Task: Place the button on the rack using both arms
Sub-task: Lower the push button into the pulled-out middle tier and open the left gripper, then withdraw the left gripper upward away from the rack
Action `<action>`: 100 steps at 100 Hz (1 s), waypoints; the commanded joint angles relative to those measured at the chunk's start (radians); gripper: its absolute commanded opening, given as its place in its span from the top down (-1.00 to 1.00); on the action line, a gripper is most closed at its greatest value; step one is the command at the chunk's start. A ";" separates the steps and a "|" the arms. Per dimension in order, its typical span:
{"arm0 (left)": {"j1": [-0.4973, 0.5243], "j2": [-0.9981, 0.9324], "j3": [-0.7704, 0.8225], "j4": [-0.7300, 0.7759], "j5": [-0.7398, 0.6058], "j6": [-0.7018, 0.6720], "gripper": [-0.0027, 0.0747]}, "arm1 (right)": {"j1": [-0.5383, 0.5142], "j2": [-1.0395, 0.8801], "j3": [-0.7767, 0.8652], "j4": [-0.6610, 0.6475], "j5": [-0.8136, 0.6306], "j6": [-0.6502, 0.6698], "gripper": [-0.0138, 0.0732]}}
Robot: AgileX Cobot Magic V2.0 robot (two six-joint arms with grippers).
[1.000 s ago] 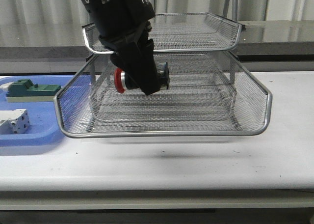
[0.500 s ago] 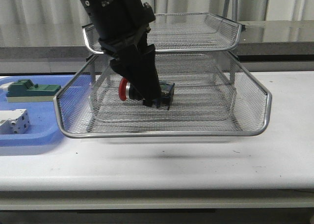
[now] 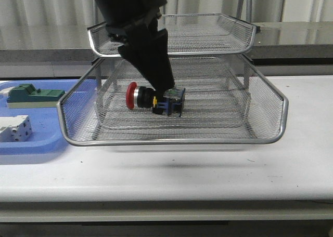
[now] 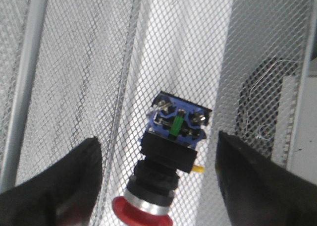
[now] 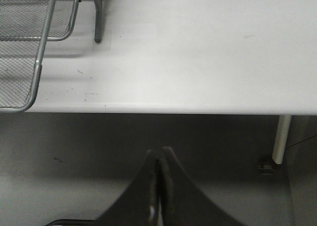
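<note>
Left gripper [image 4: 157, 181] open astride button [image 3: 154, 100], lying on rack [image 3: 171, 128] mesh. Right gripper [image 5: 159, 186] shut, empty. Small, rigid, likely rolls; best grip across black body.

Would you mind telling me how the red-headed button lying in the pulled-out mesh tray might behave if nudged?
The button lies on its side; its round red head and collar might let it rock or roll slightly. Its square rear block probably stops a full roll. It looks rigid, and the mesh of the rack likely limits sliding.

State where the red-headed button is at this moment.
In the front view, the button lies on its side in the pulled-out lower tray of the rack, left of centre, under the open left gripper.
</note>
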 commanded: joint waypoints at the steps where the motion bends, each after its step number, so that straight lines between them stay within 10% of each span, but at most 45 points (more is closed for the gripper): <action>1: -0.007 -0.075 -0.056 -0.034 0.059 -0.051 -0.29 | 0.002 0.002 -0.034 -0.007 -0.053 -0.005 0.84; 60: 0.210 -0.338 -0.005 -0.034 0.041 -0.161 -0.29 | 0.002 0.002 -0.034 -0.007 -0.053 -0.005 0.84; 100: 0.406 -0.708 0.423 -0.129 -0.327 -0.177 -0.29 | 0.002 0.002 -0.034 -0.007 -0.053 -0.005 0.84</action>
